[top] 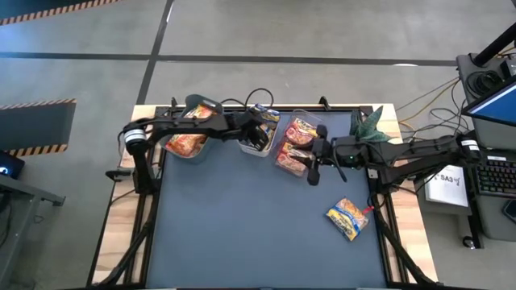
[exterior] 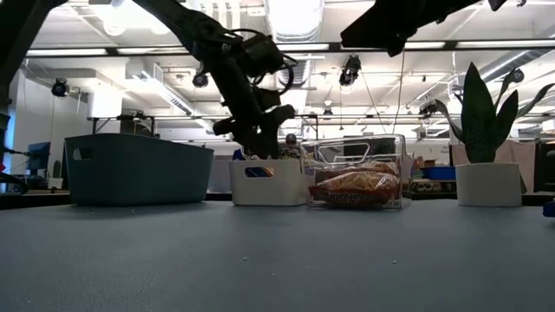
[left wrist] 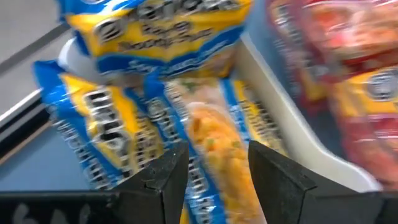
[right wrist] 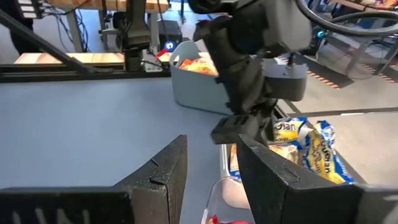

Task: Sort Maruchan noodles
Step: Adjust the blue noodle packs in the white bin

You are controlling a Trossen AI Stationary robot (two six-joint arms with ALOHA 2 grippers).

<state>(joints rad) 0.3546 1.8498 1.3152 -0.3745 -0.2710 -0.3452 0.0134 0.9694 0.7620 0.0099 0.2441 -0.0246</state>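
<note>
My left gripper (left wrist: 214,152) hangs over the white bin (exterior: 264,182), tipped down into it and part open around a blue-and-yellow noodle packet (left wrist: 211,124). More blue-and-yellow packets (left wrist: 99,130) fill that bin. Orange packets (top: 185,143) lie in the grey-green bin (exterior: 139,169), and red packets (exterior: 355,184) in the clear bin (exterior: 355,152). One blue-and-yellow packet (top: 348,217) lies flat on the mat at the near right. My right gripper (right wrist: 211,146) floats high beside the clear bin, open, with nothing between its fingers. My left gripper has the blue-and-yellow packet between its two fingers (left wrist: 166,177), and the packet's near end (left wrist: 214,186) fills the gap. The fingers slant down from the table's left into the white bin and lie along the packet. The exact place of contact is hidden by the fingers.
The three bins stand in a row at the table's far edge. A potted plant (exterior: 487,130) stands right of the clear bin. The dark mat (top: 242,234) in front of the bins bears only the one loose packet. A desk with a keyboard (top: 492,173) is off the right side.
</note>
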